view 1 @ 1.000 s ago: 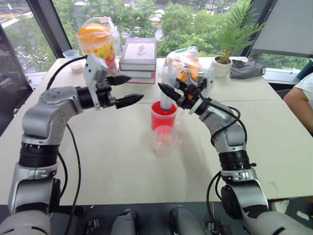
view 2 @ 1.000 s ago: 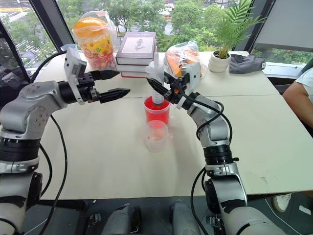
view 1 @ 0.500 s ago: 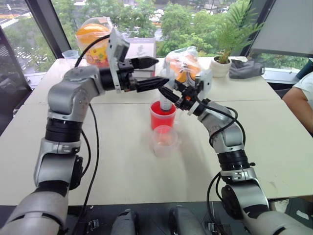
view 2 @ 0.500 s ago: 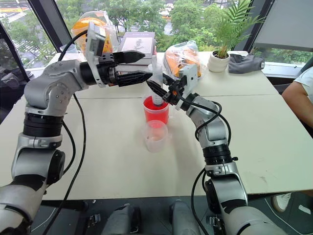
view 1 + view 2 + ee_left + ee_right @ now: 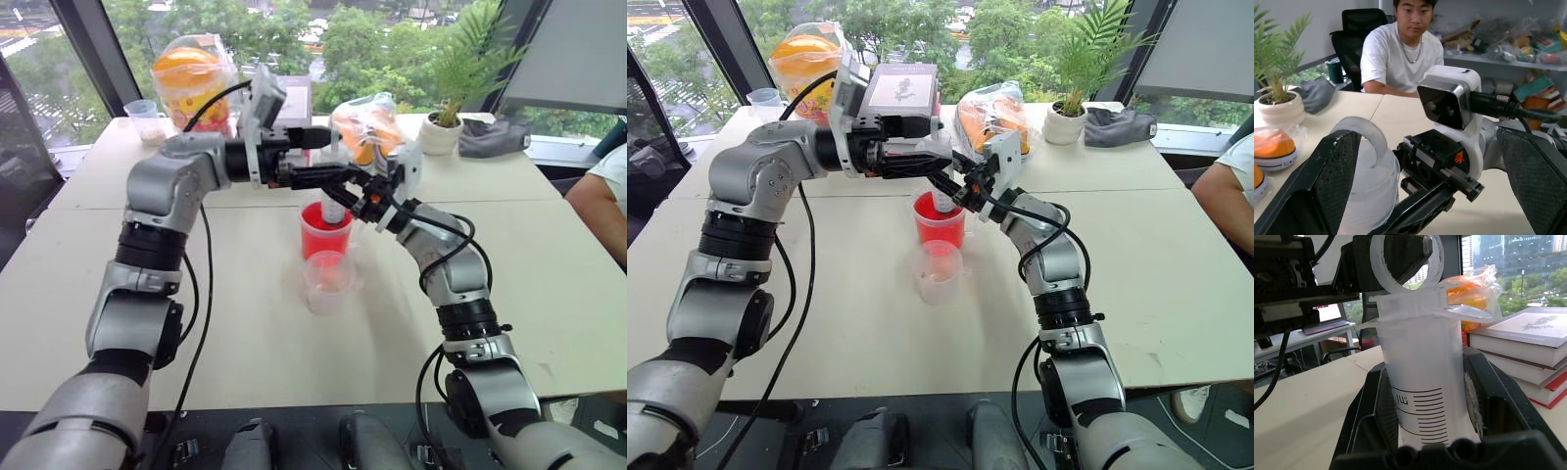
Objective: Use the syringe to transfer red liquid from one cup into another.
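Now right jaws [image 5: 955, 186] grip syringe [image 5: 942, 196] in red cup [image 5: 940, 221]; left jaws [image 5: 931, 147] open around plunger; clear cup [image 5: 939, 273] nearly empty, draw pending.

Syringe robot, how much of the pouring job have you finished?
Done: the right gripper is shut on the large clear plastic syringe, standing in the tall red cup. In hand: the open left gripper straddles its ring-topped plunger. Left: drawing red liquid and filling the short clear cup.

Left hand [image 5: 323, 154] spread wide, level; right hand [image 5: 950, 186] clamped shut.
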Controlling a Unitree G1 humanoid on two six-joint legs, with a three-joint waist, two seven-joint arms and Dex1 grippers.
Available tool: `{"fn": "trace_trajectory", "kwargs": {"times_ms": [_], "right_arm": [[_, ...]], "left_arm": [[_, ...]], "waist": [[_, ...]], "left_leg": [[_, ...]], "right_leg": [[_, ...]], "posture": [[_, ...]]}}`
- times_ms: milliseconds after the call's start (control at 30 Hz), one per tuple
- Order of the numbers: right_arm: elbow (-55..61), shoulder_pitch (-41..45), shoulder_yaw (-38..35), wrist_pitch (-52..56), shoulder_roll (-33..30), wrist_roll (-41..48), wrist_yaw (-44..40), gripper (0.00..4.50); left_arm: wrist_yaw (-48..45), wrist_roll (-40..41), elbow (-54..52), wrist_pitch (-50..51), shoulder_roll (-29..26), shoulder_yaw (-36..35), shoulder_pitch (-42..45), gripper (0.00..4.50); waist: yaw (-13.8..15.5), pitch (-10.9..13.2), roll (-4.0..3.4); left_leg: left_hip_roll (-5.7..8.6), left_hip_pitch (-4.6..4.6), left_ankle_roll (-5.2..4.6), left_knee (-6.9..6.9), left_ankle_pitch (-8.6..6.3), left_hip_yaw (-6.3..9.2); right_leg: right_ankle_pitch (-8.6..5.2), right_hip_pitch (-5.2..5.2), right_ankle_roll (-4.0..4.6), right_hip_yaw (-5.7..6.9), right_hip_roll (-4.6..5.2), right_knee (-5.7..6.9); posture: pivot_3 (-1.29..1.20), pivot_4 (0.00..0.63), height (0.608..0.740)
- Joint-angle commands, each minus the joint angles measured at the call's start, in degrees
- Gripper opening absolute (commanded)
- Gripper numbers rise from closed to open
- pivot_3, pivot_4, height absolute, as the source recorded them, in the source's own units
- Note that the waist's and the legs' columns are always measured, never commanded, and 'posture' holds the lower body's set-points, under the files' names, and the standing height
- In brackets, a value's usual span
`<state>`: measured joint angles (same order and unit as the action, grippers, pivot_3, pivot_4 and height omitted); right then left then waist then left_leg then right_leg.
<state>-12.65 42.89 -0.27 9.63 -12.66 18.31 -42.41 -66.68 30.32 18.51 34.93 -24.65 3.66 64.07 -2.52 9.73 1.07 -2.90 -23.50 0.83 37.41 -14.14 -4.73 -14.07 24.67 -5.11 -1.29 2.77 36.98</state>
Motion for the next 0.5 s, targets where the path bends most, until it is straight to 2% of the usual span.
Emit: {"fn": "trace_trajectory", "kwargs": {"times_ms": [33,133,200,367,500], "right_arm": [[2.0,1.7,0.2,-0.9,-0.3,0.0,-0.2,1.47],[2.2,1.7,0.3,-0.9,-0.3,-0.1,-0.1,1.47],[2.3,1.7,0.4,-0.8,-0.4,-0.1,-0.1,1.47],[2.7,1.5,0.7,-0.6,-0.7,-0.2,-0.4,1.47],[3.3,1.0,1.1,0.0,-0.9,-0.1,-0.8,1.47]], "left_arm": [[-1.0,-1.2,1.0,-1.7,0.5,0.0,2.6,4.5],[-1.5,-1.9,2.5,-2.4,1.3,-0.2,3.4,3.57],[-1.7,-2.4,3.3,-2.9,1.8,-0.3,3.9,2.66],[-1.5,-3.1,5.4,-3.9,2.7,-1.3,5.1,0.03],[-0.7,-3.5,6.3,-4.5,2.8,-2.5,6.0,0.03]], "waist": [[0.0,0.0,0.0],[0.1,0.0,0.0],[0.0,0.0,0.0],[0.0,0.0,0.0],[0.1,0.0,0.01]], "left_leg": [[0.0,0.0,0.0,0.0,0.0,0.0],[0.0,0.0,0.0,0.01,0.0,0.0],[0.0,0.0,0.0,0.01,0.0,0.0],[0.0,0.0,0.0,-0.01,0.0,0.01],[0.0,-0.02,0.0,0.0,0.0,0.01]], "right_leg": [[0.0,0.0,0.0,0.0,0.0,0.0],[0.0,0.0,0.0,0.0,0.0,0.0],[0.0,0.0,0.0,0.0,0.0,-0.01],[0.0,0.0,0.0,0.0,-0.01,0.0],[0.0,0.0,0.0,0.0,0.0,-0.01]], "posture": [[0.0,0.15,0.74],[0.0,0.15,0.74],[0.0,0.15,0.74],[0.0,0.15,0.74],[0.0,0.15,0.74]]}}
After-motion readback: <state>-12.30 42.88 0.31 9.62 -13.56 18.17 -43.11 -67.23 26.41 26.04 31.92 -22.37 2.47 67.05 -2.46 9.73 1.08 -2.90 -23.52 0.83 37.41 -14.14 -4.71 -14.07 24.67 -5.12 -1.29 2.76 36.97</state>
